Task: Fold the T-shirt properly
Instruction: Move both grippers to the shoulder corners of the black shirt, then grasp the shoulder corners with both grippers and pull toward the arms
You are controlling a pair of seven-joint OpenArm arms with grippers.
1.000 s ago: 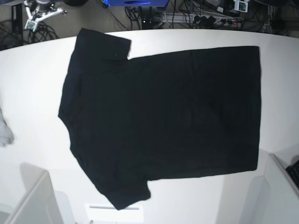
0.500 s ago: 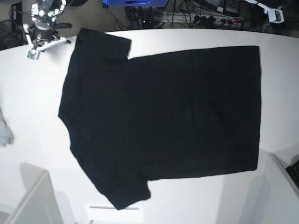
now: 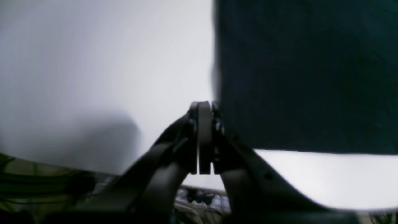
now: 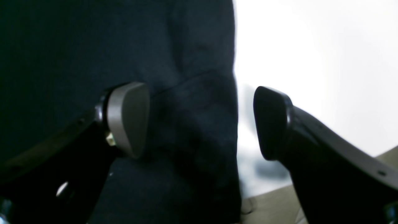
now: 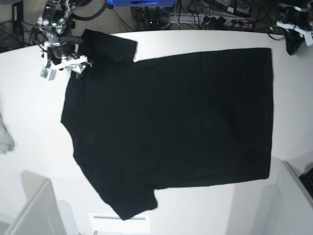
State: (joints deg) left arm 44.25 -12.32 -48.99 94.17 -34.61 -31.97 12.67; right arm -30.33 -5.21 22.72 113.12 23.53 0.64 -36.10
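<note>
The black T-shirt lies spread flat, plain side up, on the white table, collar to the left and hem to the right. My right gripper is open over the far sleeve at the upper left. In the right wrist view the right gripper straddles the sleeve's edge, one finger over cloth and the other over bare table. My left gripper hangs by the hem's far corner. In the left wrist view the left gripper is shut and empty, right beside the shirt's edge.
A small pale grey cloth lies at the table's left edge. White boxes stand at the front left and front right. Cables and power strips lie behind the table's far edge.
The right arm has moved from beyond the far left edge to above the sleeve. The left arm has come further into view at the far right, near the hem corner. The shirt has not moved.
</note>
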